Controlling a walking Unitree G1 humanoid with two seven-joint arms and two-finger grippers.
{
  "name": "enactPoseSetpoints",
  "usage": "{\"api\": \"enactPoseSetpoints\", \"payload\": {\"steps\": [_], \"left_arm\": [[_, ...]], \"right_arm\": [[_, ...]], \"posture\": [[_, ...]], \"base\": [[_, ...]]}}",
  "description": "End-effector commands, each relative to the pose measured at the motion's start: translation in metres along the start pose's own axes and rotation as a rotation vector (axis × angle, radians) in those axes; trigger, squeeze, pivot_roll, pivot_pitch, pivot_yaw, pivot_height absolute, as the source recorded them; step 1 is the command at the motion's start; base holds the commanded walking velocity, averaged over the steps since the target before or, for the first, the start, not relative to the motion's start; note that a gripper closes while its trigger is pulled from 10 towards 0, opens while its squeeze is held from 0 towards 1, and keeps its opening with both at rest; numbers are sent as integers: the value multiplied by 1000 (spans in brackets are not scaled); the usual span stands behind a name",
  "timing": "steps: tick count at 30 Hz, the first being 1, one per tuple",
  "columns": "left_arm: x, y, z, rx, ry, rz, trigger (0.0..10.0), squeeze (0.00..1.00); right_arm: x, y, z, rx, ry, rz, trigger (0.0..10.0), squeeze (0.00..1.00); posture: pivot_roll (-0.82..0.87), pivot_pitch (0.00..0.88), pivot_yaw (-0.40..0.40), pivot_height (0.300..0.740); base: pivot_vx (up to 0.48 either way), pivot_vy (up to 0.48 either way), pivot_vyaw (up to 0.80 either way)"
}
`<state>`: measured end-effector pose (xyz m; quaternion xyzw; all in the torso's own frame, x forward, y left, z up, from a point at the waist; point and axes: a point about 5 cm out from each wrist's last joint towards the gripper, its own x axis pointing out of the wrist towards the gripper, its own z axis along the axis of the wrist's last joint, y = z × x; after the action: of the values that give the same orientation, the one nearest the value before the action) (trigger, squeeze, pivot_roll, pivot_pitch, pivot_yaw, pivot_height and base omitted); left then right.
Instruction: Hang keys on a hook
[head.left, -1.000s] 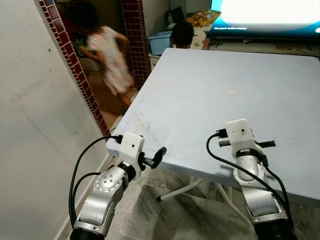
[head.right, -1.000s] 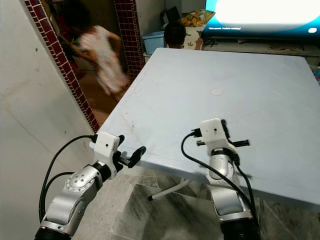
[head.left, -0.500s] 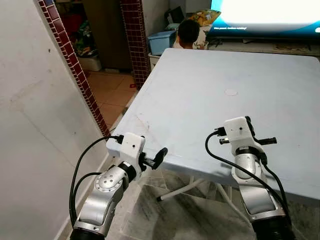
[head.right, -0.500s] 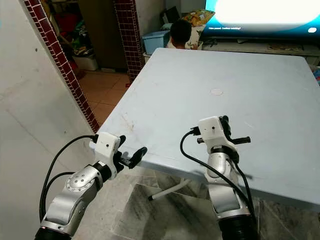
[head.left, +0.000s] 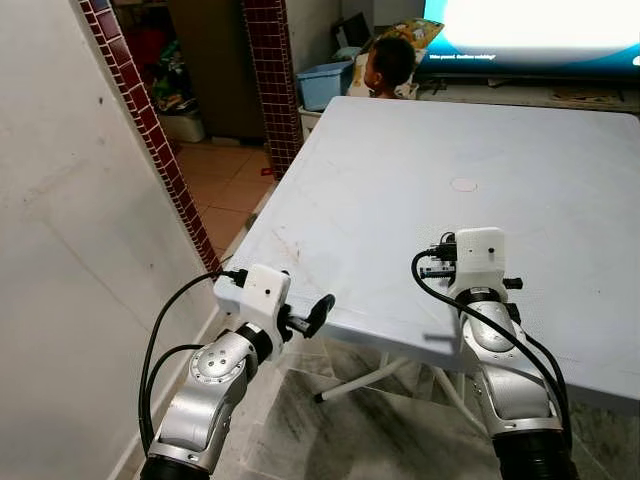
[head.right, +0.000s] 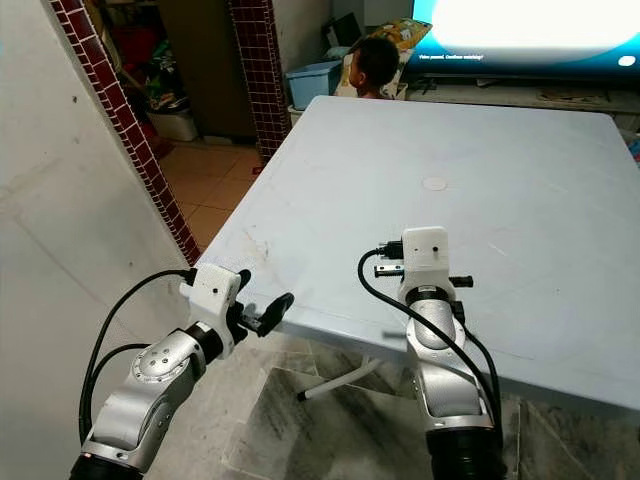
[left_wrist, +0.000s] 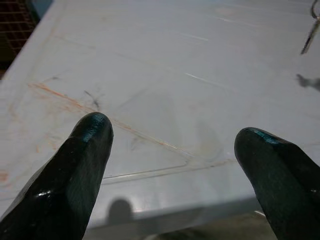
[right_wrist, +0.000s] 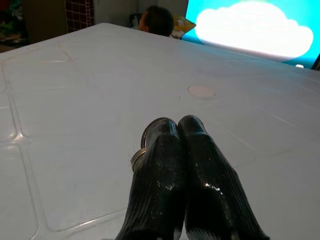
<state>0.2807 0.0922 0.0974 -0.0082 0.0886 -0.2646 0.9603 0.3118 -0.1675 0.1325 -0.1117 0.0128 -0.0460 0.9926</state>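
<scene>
- Eye views: the left gripper (head.left: 318, 313) hovers off the table's (head.left: 560, 150) near corner, the wall (head.left: 60, 260) close beside it; a person (head.left: 388, 66) sits beyond the far edge.
- Left wrist view: its fingers (left_wrist: 82, 150) are spread wide above the table edge.
- Right wrist view: the right gripper (right_wrist: 177, 131) is pinched on a key ring (right_wrist: 142, 146) over bare tabletop.

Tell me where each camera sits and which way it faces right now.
Left eye view: on the head, looking forward and down at the white table; both arms show, left hand at the near edge.
Right eye view: same scene, slightly shifted; right hand over the table.
Left wrist view: along its spread fingers at the tabletop.
Right wrist view: along pressed fingers pinching a metal ring, facing a bright screen.
Shared: the table, a person behind it.
</scene>
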Motion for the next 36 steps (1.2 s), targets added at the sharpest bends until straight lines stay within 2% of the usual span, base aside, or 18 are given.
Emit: {"api": "enactPoseSetpoints", "payload": {"steps": [1, 18, 26, 30, 36], "left_arm": [[-2, 8, -1, 12, 8, 34, 10000, 0], [-2, 27, 0, 15, 17, 207, 10000, 0], [-2, 27, -1, 18, 18, 234, 10000, 0], [-2, 29, -1, 2, 5, 283, 10000, 0], [-3, 32, 0, -14, -12, 326, 10000, 0]], "right_arm": [[0, 5, 8, 18, -38, 21, 10000, 0], [0, 9, 9, 45, -39, 48, 10000, 0], [0, 12, 10, 56, -38, 60, 10000, 0], [-2, 15, 9, 60, -32, 78, 10000, 0], [-1, 18, 11, 71, -38, 106, 10000, 0]], "posture": [[-75, 0, 125, 740], [-69, 0, 122, 740], [-66, 0, 123, 740], [-62, 0, 109, 740], [-60, 0, 71, 740]], "base": [[0, 0, 800], [0, 0, 800], [0, 0, 800], [0, 0, 797], [0, 0, 0]]}}
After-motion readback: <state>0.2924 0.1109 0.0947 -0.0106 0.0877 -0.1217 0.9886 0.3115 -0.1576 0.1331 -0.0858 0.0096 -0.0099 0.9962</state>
